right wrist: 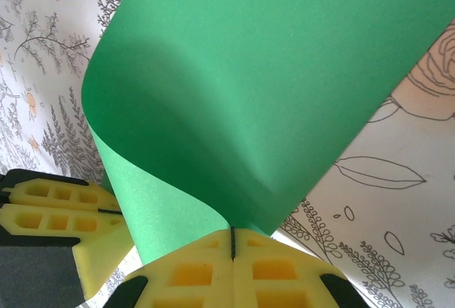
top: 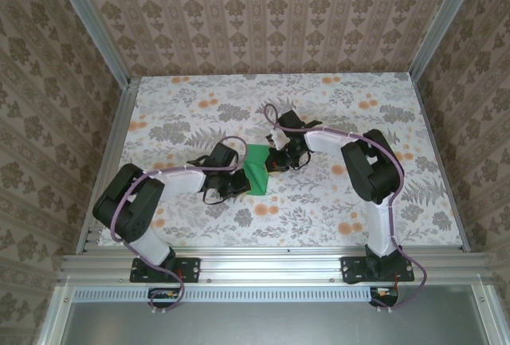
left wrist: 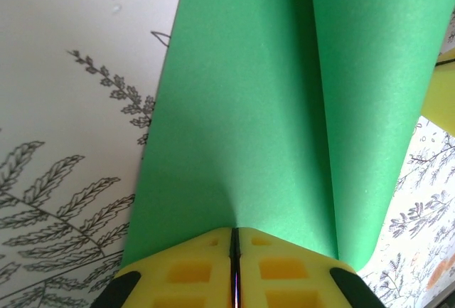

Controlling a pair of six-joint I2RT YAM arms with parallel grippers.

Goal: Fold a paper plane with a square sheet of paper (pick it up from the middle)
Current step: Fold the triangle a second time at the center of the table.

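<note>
The square sheet of paper point(top: 257, 168) is bright green and hangs bent just above the middle of the table, between my two grippers. My left gripper point(top: 241, 179) pinches its left edge and my right gripper point(top: 273, 162) its right edge. Seen from the left wrist, the yellow jaws of the left gripper point(left wrist: 234, 231) are shut on the sheet point(left wrist: 270, 109), which runs away from them with a long fold line. Seen from the right wrist, the right gripper point(right wrist: 233, 231) is shut on the curling sheet point(right wrist: 270, 73), and the left gripper's fingers point(right wrist: 57, 205) sit close at the lower left.
The table point(top: 199, 106) carries a floral-print cloth. Aluminium rails point(top: 107, 154) bound it left and right, with patterned walls behind. Both arm bases point(top: 163, 269) are bolted to the near edge. Open cloth lies all around the grippers.
</note>
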